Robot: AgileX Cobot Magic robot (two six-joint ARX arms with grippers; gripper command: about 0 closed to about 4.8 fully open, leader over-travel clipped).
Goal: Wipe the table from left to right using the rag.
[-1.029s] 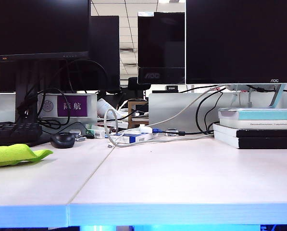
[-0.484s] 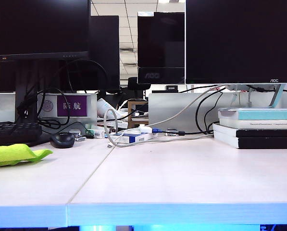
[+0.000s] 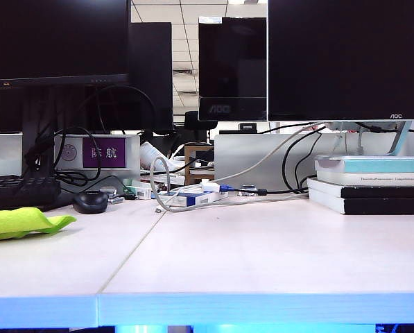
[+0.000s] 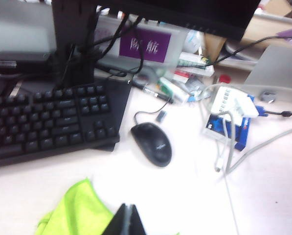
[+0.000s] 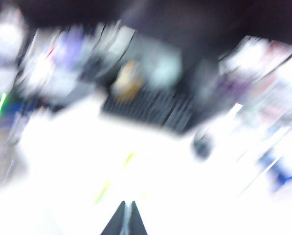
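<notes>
The surface (image 3: 262, 257) is a wide pale top of 2 panels joined at a thin seam, with a light front edge nearest the exterior camera; its middle and right portions carry nothing in the foreground. Dark monitors (image 3: 345, 59) stand along the back. A stack of books (image 3: 369, 184) sits at the right rear of the surface. A black keyboard (image 4: 48, 120) lies at the left rear, below a monitor stand. The rag (image 3: 23, 222), bright lime green and bunched, rests on the far left of the surface, in front of the keyboard and apart from the black mouse (image 3: 91, 201) behind it. Loose cables and a small white and blue box (image 4: 229, 115) lie near the seam at the back. Neither arm appears in the exterior view. The left tool (image 4: 126, 220) shows in its wrist view with its 2 fingers pressed together, holding nothing, just beside the rag's edge (image 4: 77, 208). The right tool (image 5: 125, 220) likewise appears closed and empty; its wrist view is heavily blurred, and its position over the surface cannot be fixed.
</notes>
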